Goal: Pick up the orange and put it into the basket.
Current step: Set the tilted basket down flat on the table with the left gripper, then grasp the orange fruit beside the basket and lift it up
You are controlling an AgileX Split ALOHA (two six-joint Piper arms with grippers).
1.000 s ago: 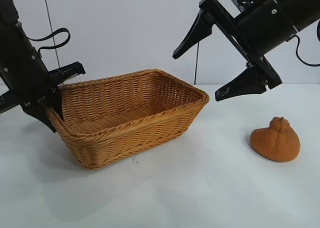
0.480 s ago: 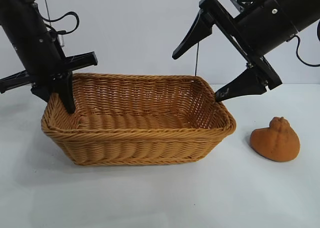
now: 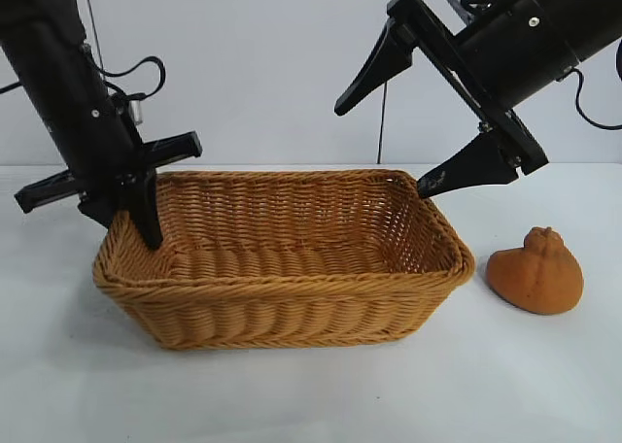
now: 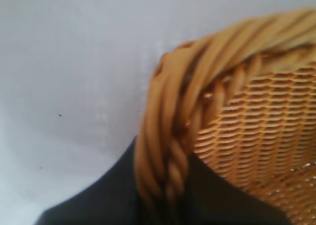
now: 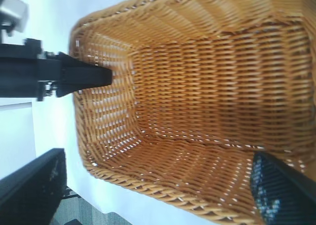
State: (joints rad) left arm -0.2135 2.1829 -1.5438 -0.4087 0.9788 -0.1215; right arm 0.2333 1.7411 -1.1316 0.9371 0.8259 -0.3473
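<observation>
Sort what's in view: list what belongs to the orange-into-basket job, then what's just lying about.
Belongs to the job:
orange, on the table
basket
left gripper, clamped on the basket rim
right gripper, open above the basket

Just lying about:
nothing but the table

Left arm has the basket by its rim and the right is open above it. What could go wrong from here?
1. The left gripper pinches only the braided rim of the basket; the hold could slip or tip it.
2. The right gripper hangs open with a fingertip near the basket's right rim; swinging toward the orange might clip it.
3. The orange could roll when touched.
</observation>
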